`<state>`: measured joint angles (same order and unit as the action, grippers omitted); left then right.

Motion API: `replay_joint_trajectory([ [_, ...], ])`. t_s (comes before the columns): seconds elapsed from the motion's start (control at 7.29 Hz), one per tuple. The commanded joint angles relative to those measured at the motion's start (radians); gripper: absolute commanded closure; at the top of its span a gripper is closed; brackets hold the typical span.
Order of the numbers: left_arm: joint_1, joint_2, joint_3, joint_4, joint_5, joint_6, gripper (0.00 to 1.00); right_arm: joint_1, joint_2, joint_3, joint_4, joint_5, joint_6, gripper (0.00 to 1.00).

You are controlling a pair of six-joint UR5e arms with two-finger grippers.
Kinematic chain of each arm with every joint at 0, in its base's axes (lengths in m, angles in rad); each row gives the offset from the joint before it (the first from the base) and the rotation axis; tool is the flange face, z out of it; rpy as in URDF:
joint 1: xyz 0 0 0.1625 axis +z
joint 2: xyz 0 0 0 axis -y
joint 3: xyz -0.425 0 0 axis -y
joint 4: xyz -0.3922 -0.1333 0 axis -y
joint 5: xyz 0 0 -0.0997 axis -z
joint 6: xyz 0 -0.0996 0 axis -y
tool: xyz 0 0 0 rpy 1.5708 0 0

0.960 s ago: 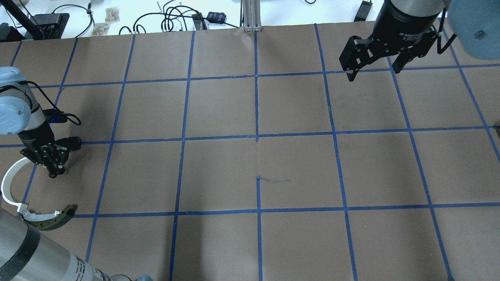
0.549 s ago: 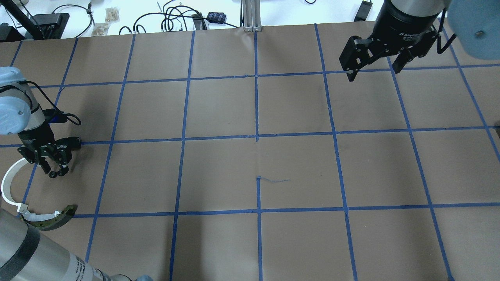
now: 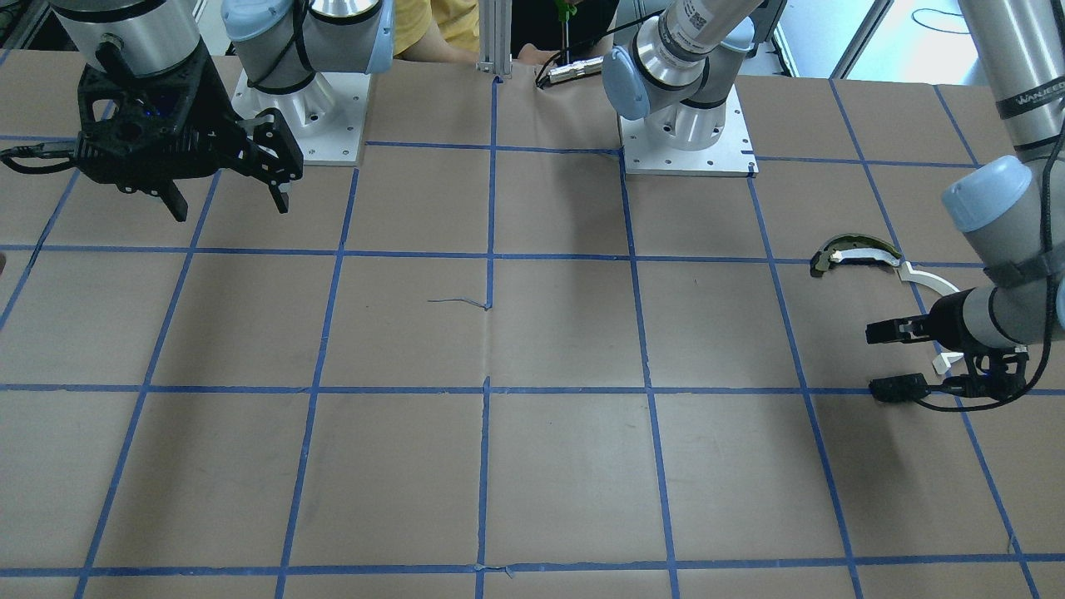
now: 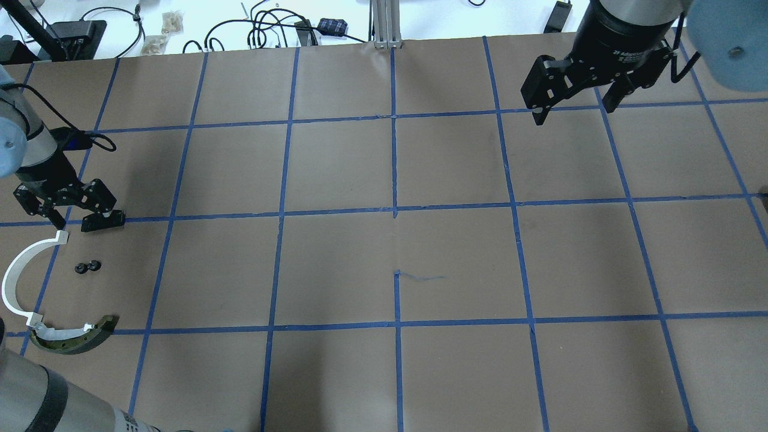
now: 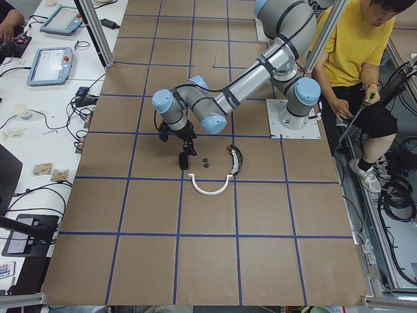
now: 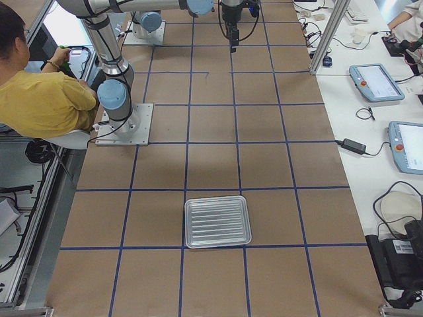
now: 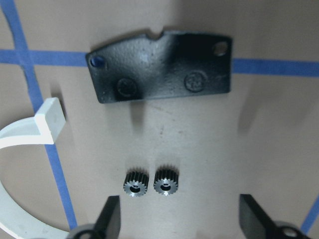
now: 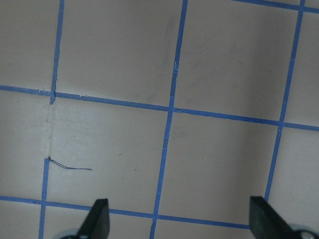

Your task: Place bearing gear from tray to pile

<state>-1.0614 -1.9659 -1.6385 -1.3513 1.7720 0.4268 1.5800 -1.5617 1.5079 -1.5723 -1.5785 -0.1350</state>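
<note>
Two bearing gears (image 7: 165,181) side by side near the wide left claw (image 4: 81,223); right claw (image 4: 573,112), "2F Adaptive" label (image 4: 630,56), wide too.

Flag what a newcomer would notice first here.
Two tiny gears lie side by side just off the open left end effector, beside a black plate and a white arc. At the table's right end the metal tray looks empty; the right end effector hangs open, holding nothing.

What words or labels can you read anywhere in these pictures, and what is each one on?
"2F Adaptive", end cut off: on the body of the right end effector, overhead view.
Lettering on the left arm's silver tube, front-facing view: too blurred to read.
Nothing else is legible.
</note>
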Motion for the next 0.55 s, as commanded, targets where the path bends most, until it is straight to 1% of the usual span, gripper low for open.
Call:
replay_joint_trajectory([
  [0.0, -0.162, 0.132, 0.077, -0.071, -0.090, -0.112, 0.00, 0.000, 0.000, 0.000, 0.000, 0.000, 0.000, 0.00],
  [0.14, -0.228, 0.197, 0.075, -0.107, -0.135, -0.115, 0.00, 0.000, 0.000, 0.000, 0.000, 0.000, 0.000, 0.00],
  [0.27, -0.280, 0.267, 0.077, -0.129, -0.152, -0.129, 0.00, 0.000, 0.000, 0.000, 0.000, -0.002, 0.000, 0.00],
  [0.41, -0.334, 0.326, 0.068, -0.158, -0.151, -0.226, 0.00, 0.000, 0.000, 0.000, 0.000, -0.002, 0.000, 0.00],
])
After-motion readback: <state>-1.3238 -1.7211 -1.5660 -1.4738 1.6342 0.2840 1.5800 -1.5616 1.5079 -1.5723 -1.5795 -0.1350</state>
